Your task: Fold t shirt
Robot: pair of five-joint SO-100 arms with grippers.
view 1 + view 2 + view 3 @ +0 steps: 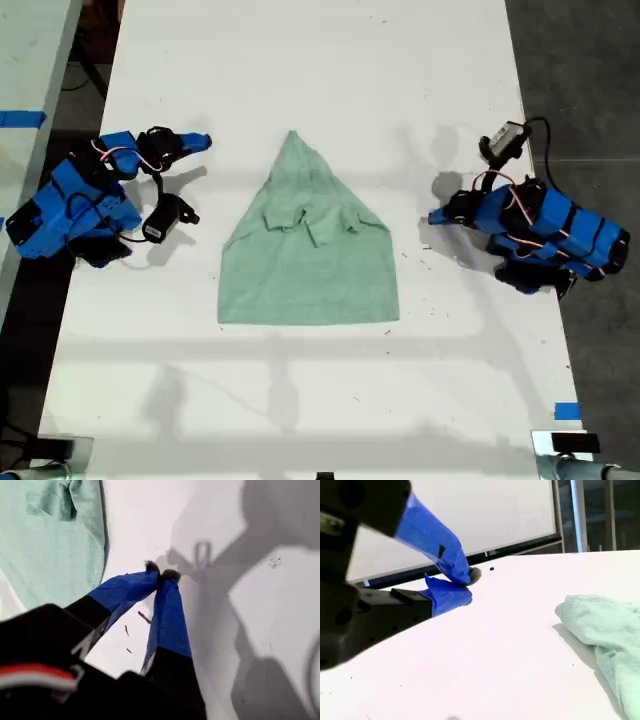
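The pale mint-green t shirt lies flat in the middle of the white table. Its upper part is folded in to a point and both sleeves are tucked inward. My first gripper rests shut and empty at the exterior view's right, apart from the shirt's edge; in the first wrist view the first gripper has its tips together above bare table, beside the shirt. My second gripper sits shut and empty at the exterior view's left. The second wrist view shows the second gripper holding nothing, well off the shirt's pointed end.
Both blue arms are folded back near the table's side edges in the exterior view. A second table with blue tape stands at the exterior view's left. More blue tape marks the near right corner. Small dark specks lie by the first gripper.
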